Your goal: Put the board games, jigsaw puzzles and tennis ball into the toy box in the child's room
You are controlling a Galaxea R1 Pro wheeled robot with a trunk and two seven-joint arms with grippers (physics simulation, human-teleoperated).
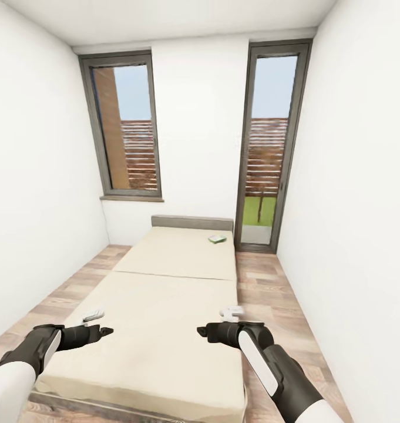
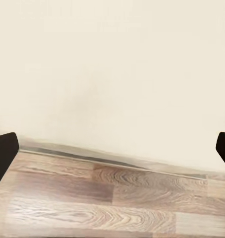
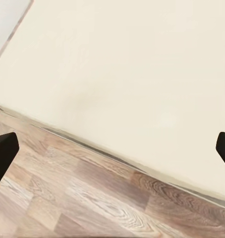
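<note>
As robot faces bed (image 1: 164, 305) | green-white board game (image 1: 217, 239) near headboard (image 1: 191, 222) | L gripper (image 2: 112, 148) & R gripper (image 3: 112, 148) jaws apart, empty

Two tall dark-framed windows (image 1: 124, 123), slatted fence (image 1: 266, 155) outside.

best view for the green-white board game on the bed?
Head view: the board game lies flat on the bed at its far right corner, near the headboard, small but fully visible. Both wrist views look at the near mattress edge and wood floor; the game isn't in their frame.
</note>
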